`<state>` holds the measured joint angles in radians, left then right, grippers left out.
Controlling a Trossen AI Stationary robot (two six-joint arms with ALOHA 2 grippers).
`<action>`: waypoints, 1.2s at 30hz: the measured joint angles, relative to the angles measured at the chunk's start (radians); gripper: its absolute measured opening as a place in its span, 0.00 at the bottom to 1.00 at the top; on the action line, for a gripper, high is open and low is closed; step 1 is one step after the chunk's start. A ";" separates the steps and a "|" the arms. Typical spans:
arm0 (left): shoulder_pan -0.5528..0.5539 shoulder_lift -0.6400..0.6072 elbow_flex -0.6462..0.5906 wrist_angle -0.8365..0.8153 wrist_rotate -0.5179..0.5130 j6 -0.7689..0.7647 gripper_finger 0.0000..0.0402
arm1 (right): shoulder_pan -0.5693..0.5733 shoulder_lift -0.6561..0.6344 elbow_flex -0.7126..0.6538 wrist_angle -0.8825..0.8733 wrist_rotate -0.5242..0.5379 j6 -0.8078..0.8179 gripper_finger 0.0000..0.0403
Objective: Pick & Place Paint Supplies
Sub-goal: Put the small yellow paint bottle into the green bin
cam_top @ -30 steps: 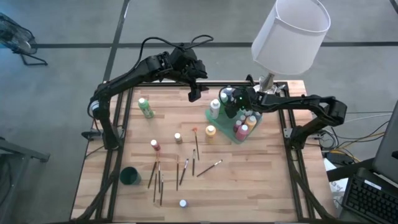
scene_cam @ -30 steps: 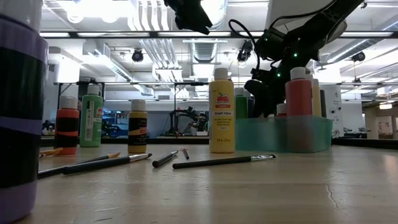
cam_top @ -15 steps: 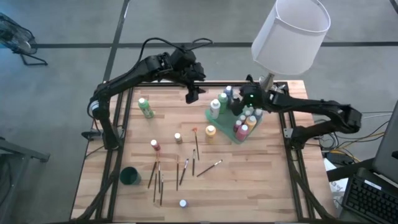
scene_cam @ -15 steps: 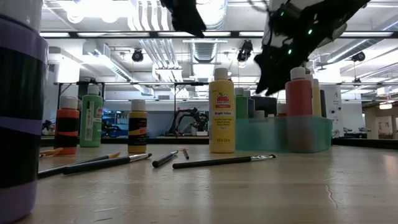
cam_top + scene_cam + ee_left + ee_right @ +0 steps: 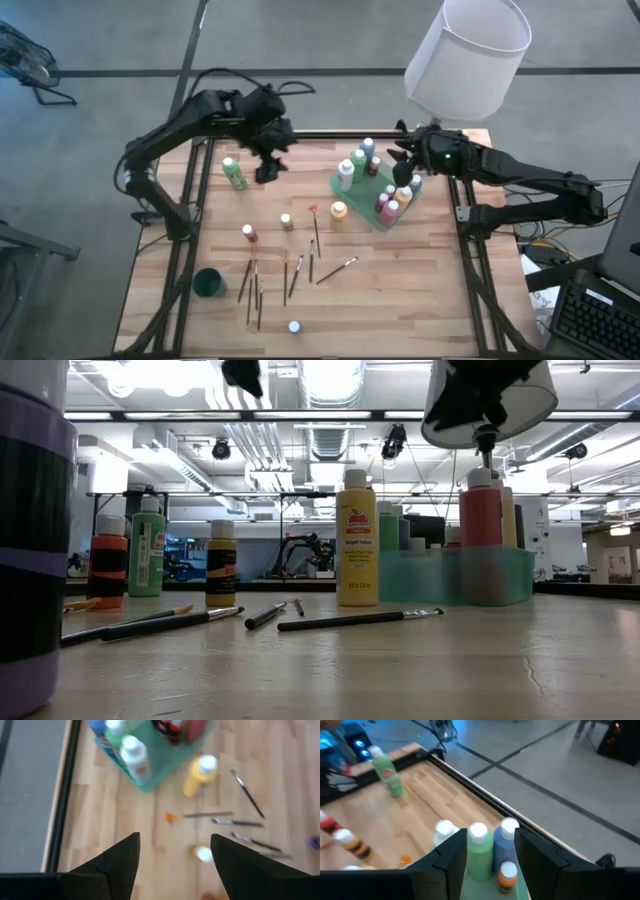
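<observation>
A translucent green tray (image 5: 372, 203) near the table's far right holds several white-capped paint bottles (image 5: 358, 163). A yellow bottle (image 5: 339, 212) stands just left of it. Loose bottles stand on the wood: a green one (image 5: 234, 172), a small one (image 5: 286, 221), a red one (image 5: 248, 233) and one near the front edge (image 5: 294, 327). Several thin brushes (image 5: 299, 272) lie flat in the middle. My left gripper (image 5: 268, 165) hovers open, right of the green bottle. My right gripper (image 5: 404, 161) hangs open above the tray's far right side, over a green bottle (image 5: 479, 851) and a blue bottle (image 5: 506, 845).
A small dark green cup (image 5: 209, 283) stands near the front left. A lamp with a white shade (image 5: 468, 52) stands at the far right corner, close to my right arm. Bare wood lies at the near right of the table.
My left gripper has swung from the far edge near the table's middle toward the left and a little nearer, ending beside the green bottle. My right gripper has risen out of the tray and drawn back toward the right edge. The bottles in the tray stay standing.
</observation>
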<state>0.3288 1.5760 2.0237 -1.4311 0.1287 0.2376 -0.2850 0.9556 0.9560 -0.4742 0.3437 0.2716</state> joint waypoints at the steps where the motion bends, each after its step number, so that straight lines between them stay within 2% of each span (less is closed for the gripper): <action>1: -0.015 -0.018 -0.004 -0.014 0.000 -0.005 0.61 | 0.010 0.000 0.022 -0.012 0.000 -0.008 0.37; 4: -0.069 -0.084 -0.057 -0.009 0.000 -0.007 0.61 | 0.042 0.010 0.087 -0.033 0.000 -0.043 0.34; 7: -0.122 -0.164 -0.170 0.063 0.000 -0.029 0.61 | 0.071 0.028 0.152 -0.036 0.004 -0.077 0.31; 15: -0.219 -0.395 -0.630 0.359 0.000 -0.181 0.61 | 0.128 0.096 0.284 -0.071 0.035 -0.146 0.25; 20: -0.260 -0.505 -0.905 0.531 0.002 -0.212 0.61 | 0.128 0.136 0.318 -0.073 0.045 -0.173 0.21; 27: -0.264 -0.571 -1.192 0.804 0.010 -0.130 0.61 | 0.128 0.171 0.343 -0.071 0.046 -0.180 0.18; 31: -0.265 -0.571 -1.309 0.949 0.010 -0.108 0.61 | 0.128 0.170 0.345 -0.073 0.049 -0.167 0.19; 36: -0.256 -0.557 -1.416 1.106 0.009 -0.160 0.61 | 0.128 0.166 0.345 -0.075 0.049 -0.137 0.23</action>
<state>0.0724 1.0193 0.6072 -0.3250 0.1376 0.0772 -0.1570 1.1213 1.3006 -0.5491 0.3923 0.1349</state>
